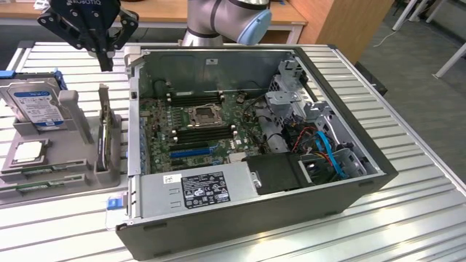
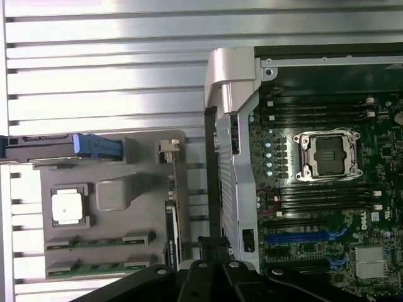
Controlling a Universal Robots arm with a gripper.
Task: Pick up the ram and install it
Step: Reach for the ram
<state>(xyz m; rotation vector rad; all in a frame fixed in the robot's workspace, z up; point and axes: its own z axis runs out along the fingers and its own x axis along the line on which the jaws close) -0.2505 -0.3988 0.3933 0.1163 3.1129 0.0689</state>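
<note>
Fingers are hovering closed and empty beside the grey parts holder; we are judging they must align squarely with the ram lying in it.

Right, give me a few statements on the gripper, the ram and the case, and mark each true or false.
1. The gripper is shut. True.
2. The gripper holds the ram. False: the ram lies in the gray holder, apart from the gripper.
3. The case is open, with its motherboard showing. True.
4. The processor sits in the motherboard's socket. False: the processor lies in the holder, and the socket looks empty.
</note>
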